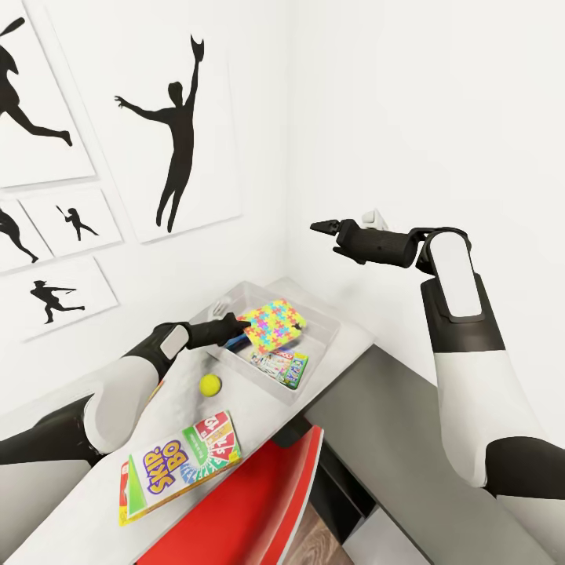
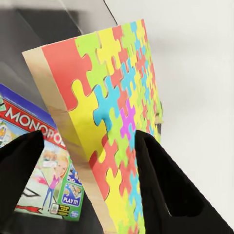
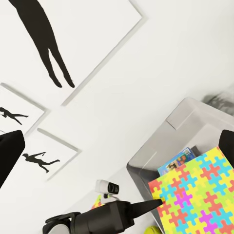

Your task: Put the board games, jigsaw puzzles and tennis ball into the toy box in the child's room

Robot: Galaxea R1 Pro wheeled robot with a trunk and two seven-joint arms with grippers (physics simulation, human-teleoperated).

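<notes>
My left gripper has opened around a multicolour jigsaw puzzle, letting it go tilted over the light grey toy box at the table's far end. In the left wrist view the puzzle stands on edge between the two black fingers. Below it in the box lie the Monopoly board game and a blue board game. On the table sit the tennis ball and, nearer me, the Skip-Bo box. My right gripper hangs open in the air above the box.
A red chair is tucked under the table's near edge. A lower dark grey unit runs along the right wall under my right arm. White walls with black sports silhouettes close the corner behind the box.
</notes>
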